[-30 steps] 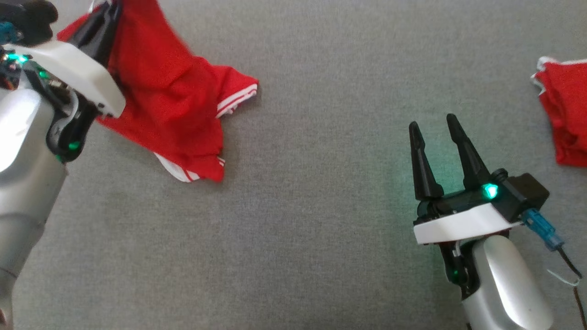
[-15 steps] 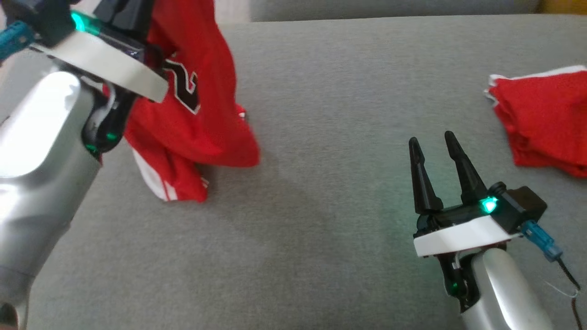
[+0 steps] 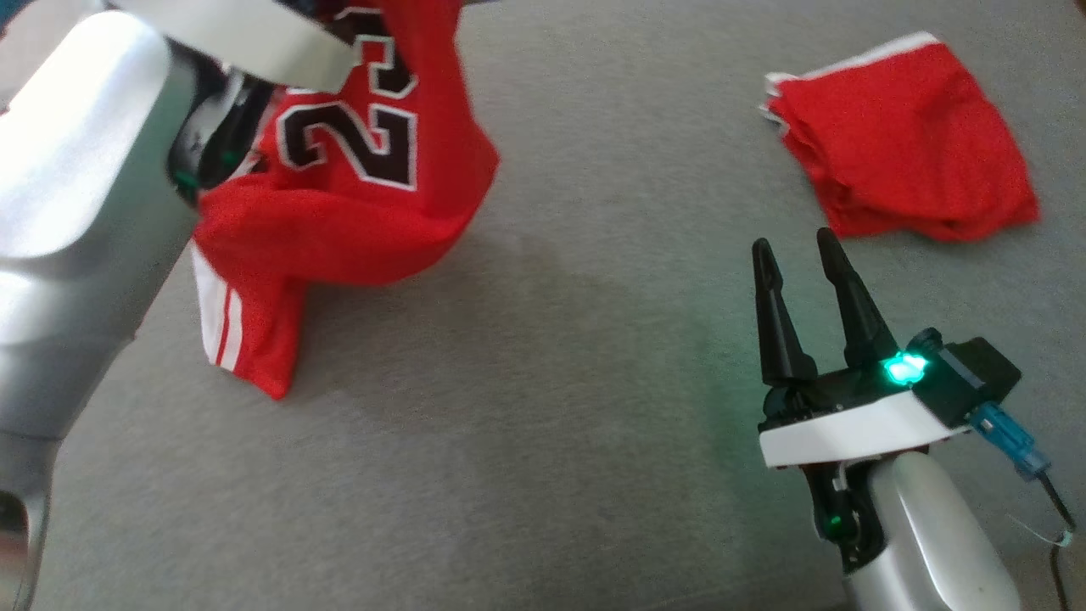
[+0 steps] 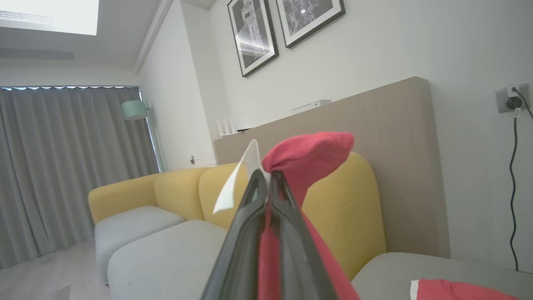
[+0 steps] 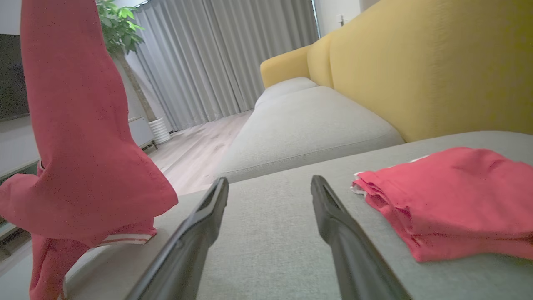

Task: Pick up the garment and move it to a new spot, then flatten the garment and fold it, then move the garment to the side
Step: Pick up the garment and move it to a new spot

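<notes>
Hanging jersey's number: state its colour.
The number is black, outlined white, on the red jersey; head view shows it best.

Red jersey (image 3: 356, 229), black 23, white stripes, hanging bunched, lower end at left edge of grey sofa seat (image 3: 543, 407)

The garment (image 3: 356, 229) before me was red with black, white-edged numerals and white stripes; my right gripper (image 3: 792, 238) was black.
</notes>
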